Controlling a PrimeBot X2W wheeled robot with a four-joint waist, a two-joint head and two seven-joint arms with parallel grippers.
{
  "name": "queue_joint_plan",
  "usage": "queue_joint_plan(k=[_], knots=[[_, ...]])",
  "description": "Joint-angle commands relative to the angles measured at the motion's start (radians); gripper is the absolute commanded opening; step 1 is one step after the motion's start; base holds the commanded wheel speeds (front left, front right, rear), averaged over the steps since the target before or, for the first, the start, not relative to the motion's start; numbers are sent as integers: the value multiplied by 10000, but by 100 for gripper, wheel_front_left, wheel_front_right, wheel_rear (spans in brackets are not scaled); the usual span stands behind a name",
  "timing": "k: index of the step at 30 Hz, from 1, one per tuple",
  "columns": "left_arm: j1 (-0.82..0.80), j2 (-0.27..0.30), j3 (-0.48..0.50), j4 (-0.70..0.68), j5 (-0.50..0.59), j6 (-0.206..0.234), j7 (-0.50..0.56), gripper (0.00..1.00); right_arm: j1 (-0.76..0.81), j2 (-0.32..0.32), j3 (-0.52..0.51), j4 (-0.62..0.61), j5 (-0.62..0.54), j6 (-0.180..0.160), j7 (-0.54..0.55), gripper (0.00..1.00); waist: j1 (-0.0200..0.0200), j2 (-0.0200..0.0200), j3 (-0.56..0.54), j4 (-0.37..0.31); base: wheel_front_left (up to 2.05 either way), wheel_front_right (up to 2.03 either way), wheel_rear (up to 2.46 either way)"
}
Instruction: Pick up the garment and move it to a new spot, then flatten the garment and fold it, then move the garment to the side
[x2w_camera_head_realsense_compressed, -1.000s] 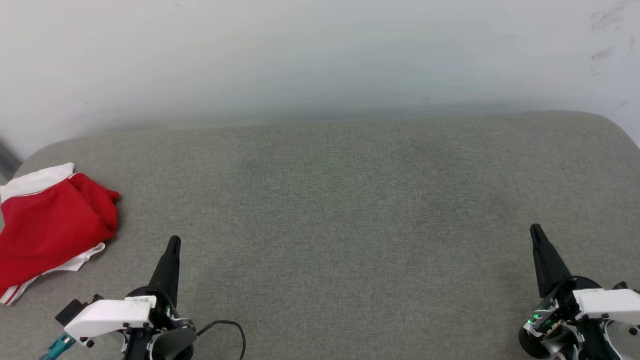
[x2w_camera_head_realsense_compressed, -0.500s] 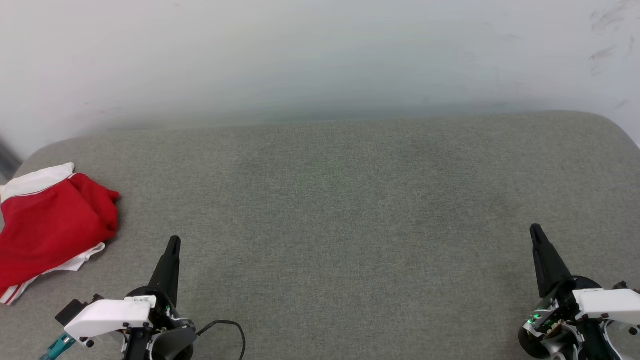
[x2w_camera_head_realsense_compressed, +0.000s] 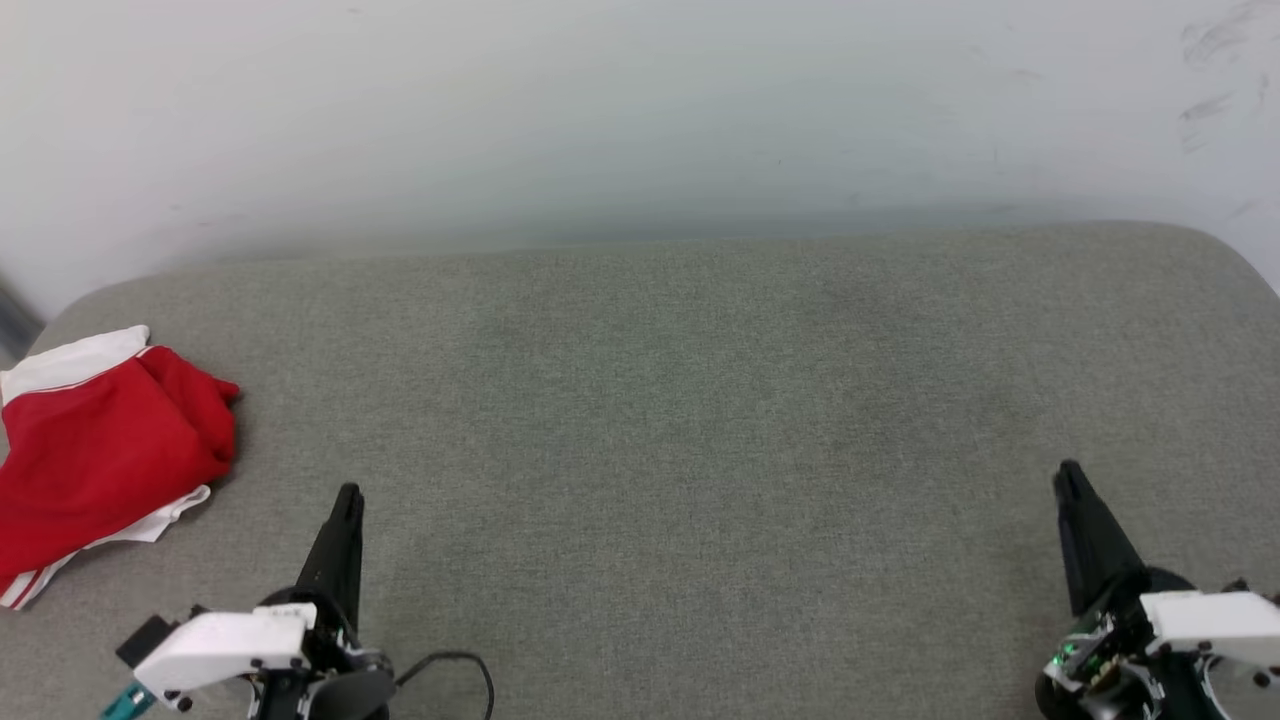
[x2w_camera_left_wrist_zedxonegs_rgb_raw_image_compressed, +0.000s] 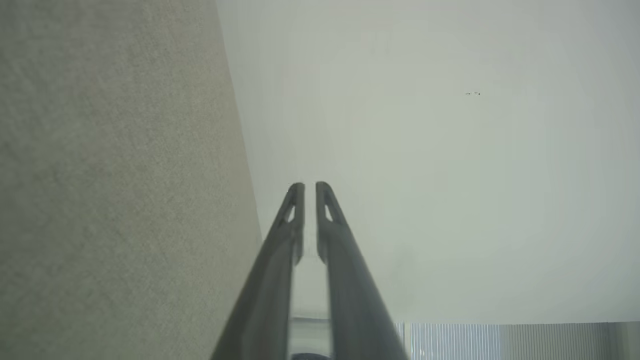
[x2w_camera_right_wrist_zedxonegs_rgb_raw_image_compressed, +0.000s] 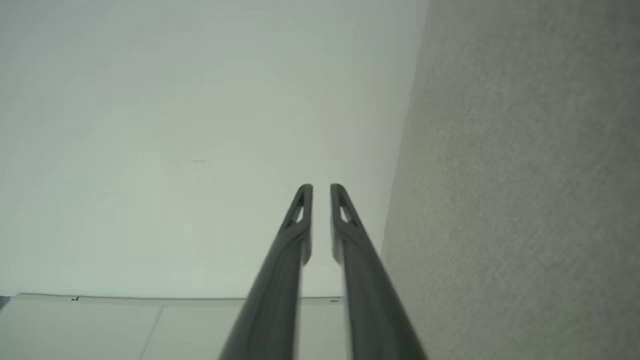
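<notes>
The garment (x2w_camera_head_realsense_compressed: 100, 460) is a crumpled red heap with white sleeve parts and striped trim, lying at the far left edge of the grey cushion (x2w_camera_head_realsense_compressed: 680, 420). My left gripper (x2w_camera_head_realsense_compressed: 348, 492) hovers low at the lower left, to the right of the garment and apart from it. Its fingers (x2w_camera_left_wrist_zedxonegs_rgb_raw_image_compressed: 295, 210) are all but together, with nothing between them. My right gripper (x2w_camera_head_realsense_compressed: 1068, 470) sits far off at the lower right. In the right wrist view its fingers (x2w_camera_right_wrist_zedxonegs_rgb_raw_image_compressed: 302, 210) stand a narrow slit apart, and the right gripper (x2w_camera_right_wrist_zedxonegs_rgb_raw_image_compressed: 321, 187) holds nothing.
A pale wall (x2w_camera_head_realsense_compressed: 600, 120) rises behind the cushion's back edge. The cushion's corners round off at the left and right. A black cable (x2w_camera_head_realsense_compressed: 470, 665) loops beside my left wrist. Bare grey fabric stretches between the two grippers.
Both grippers have slid back a little toward the bottom of the head view. Their fingers have parted by a hair, the right more than the left. The garment has not moved.
</notes>
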Motion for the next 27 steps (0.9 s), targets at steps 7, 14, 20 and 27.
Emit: queue_joint_plan(k=[7,14,20,27], knots=[[292,-24,-65,62,138,6,-210,100,254,6,170,90,-118,-2,-207,100,0,0,8,-4,0,0,0],[462,-20,-15,-199,512,3,-560,100,369,7,373,-78,-527,-1,-557,100,0,0,16,-12,0,0,0],[588,-16,269,-440,1133,1,-838,100,406,8,418,-252,-1426,-1,-836,100,0,0,17,-15,0,0,0],[631,-12,733,-521,2102,-2,-1138,100,364,8,282,-670,-3070,-1,-1137,100,0,0,19,-5,0,0,0]])
